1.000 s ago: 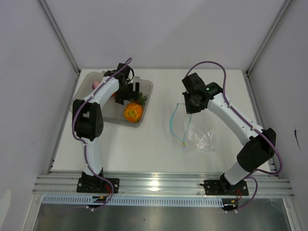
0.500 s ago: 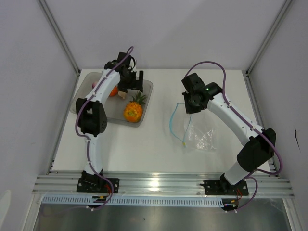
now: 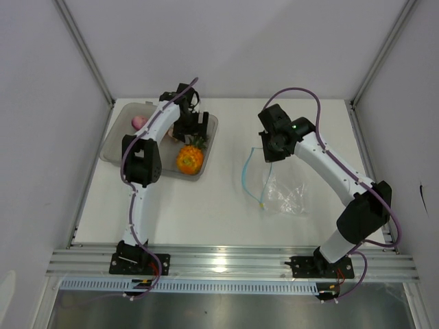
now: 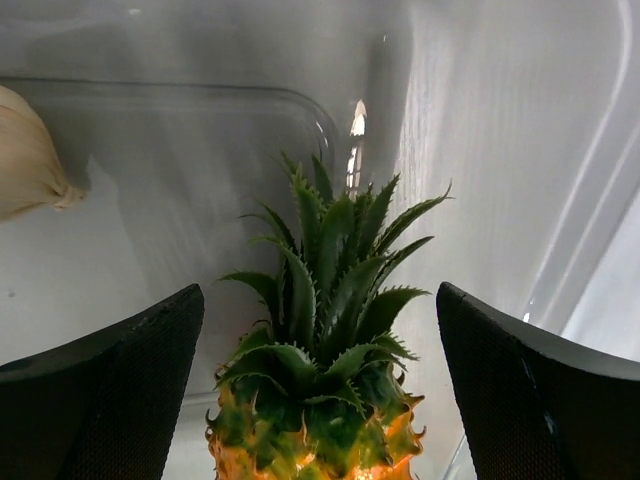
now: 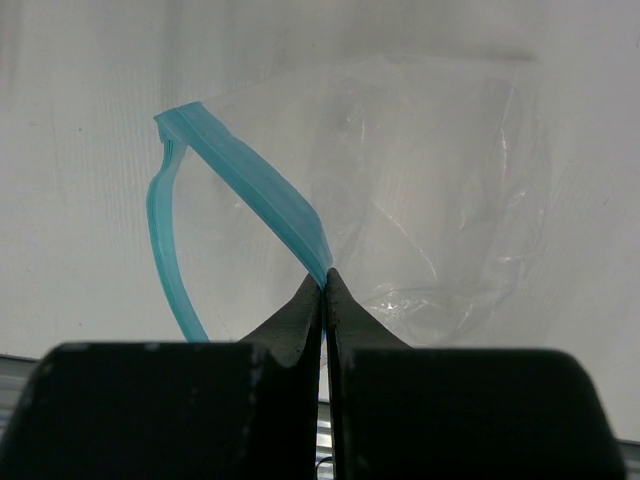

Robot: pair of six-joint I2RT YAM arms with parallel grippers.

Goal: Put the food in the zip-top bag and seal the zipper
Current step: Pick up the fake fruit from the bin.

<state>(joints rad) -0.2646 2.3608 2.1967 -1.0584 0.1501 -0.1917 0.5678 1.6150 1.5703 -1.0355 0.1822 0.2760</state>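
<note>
The pineapple (image 3: 190,159) lies in the grey tray (image 3: 116,152), leaves pointing to the far side. My left gripper (image 3: 193,127) is open and hangs over the leaves; in the left wrist view the pineapple (image 4: 330,300) sits between the two fingers (image 4: 110,400), not touched. A beige bulb (image 4: 25,150) lies at that view's left edge. The pink-purple onion (image 3: 138,121) lies at the tray's far left. The orange is hidden. My right gripper (image 3: 268,152) is shut on the zipper (image 5: 250,180) of the clear bag (image 3: 285,192), lifting one lip so the mouth gapes.
The tray's far wall (image 4: 200,100) curves right behind the pineapple leaves. The bag's body (image 5: 440,220) lies crumpled on the white table right of centre. Aluminium frame posts stand at the table's far corners.
My left gripper has shifted a little to the right, over the pineapple's leaves. The right gripper and the bag have not moved.
</note>
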